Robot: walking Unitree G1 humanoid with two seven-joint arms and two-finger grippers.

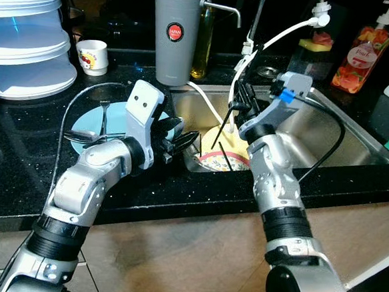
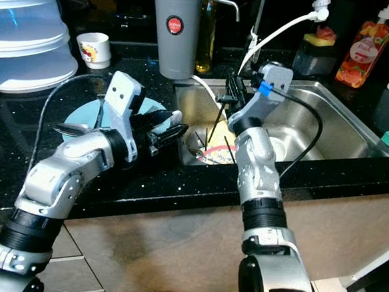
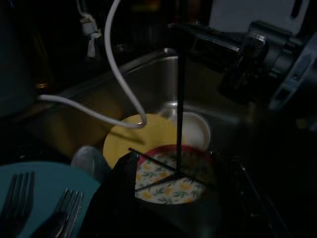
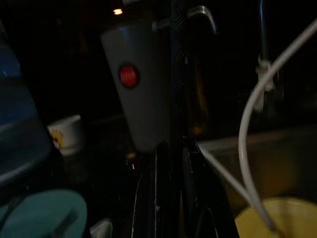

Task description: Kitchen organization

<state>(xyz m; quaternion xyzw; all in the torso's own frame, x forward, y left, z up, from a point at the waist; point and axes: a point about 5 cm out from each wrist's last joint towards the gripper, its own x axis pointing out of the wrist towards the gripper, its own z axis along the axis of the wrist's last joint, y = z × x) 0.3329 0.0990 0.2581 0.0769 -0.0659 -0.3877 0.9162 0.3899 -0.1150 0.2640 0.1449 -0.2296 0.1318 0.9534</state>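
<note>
Chopsticks, thin and black (image 1: 229,132), pinched upright by right gripper (image 1: 240,104)
Held over steel sink (image 1: 328,139), clear of yellow plate (image 1: 229,143); left gripper (image 1: 181,142) spread, waiting

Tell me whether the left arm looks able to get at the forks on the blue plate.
Probably yes: the left tool hangs just beside the blue plate, and the forks lie uncovered on it, though the arm's own wrist crowds that side.

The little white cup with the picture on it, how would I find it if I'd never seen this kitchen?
Start at the black counter to the left of the steel sink. At the back stands a tall grey canister with a red round label; the little white cup sits left of it, beside a big stack of clear plastic containers. It is the only small, open-topped thing there, white with a red and yellow picture.
</note>
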